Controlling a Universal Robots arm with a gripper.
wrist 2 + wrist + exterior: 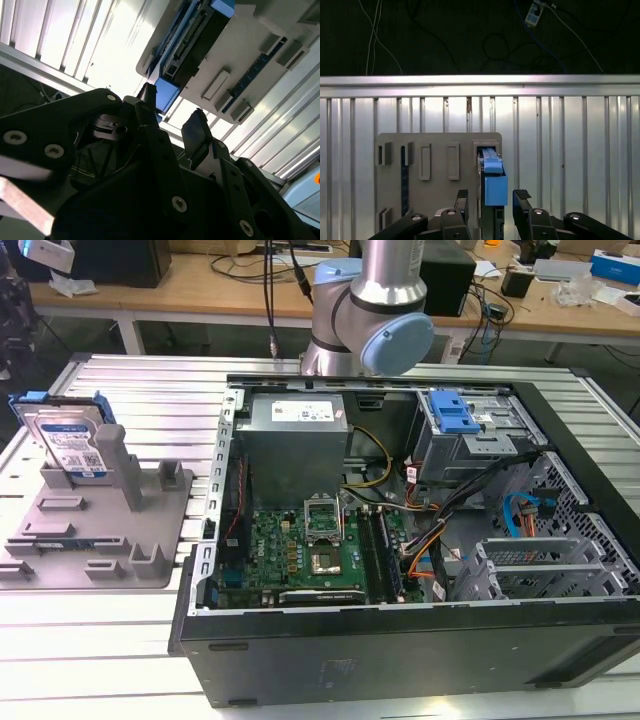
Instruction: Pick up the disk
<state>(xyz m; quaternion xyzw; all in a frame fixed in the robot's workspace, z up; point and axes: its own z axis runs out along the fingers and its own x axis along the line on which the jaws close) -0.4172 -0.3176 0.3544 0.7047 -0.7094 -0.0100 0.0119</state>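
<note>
Nearest the wrist cameras, the black metal claw (pixel 492 197) hangs released, its two blocky, bolted fingers (pixel 522 200) spread wide and holding nothing. Just past them in the first wrist view stands the flat rectangular silver-metal disk (pixel 492 182), seen edge-on: a thin dark sliver capped by a smooth blue plastic rail. That blue end sits in line with the gap between the fingers, with clear space on either side, so the claw flanks the disk without touching it. The disk is slotted upright at one end of a matte grey plastic fixture plate (pixel 437 150) moulded with rectangular slots and stubby blocks. Under the plate runs the ribbed, bright aluminium bench (pixel 570 150), its long slats shining, and beyond its edge lies a dark floor (pixel 470 35) strewn with loose cables. In the exterior view the disk shows its white-and-blue label, standing at the far corner of the fixture on the exterior view's left, with a tall grey post (pixel 115 455) rising just beside it. Well apart, toward the exterior view's right, lies an open black computer case (pixel 400 660) with a green circuit board, coloured wiring and a blue-latched drive cage (pixel 455 415); behind it rises the silver and pale-blue robot arm (pixel 375 300).
</note>
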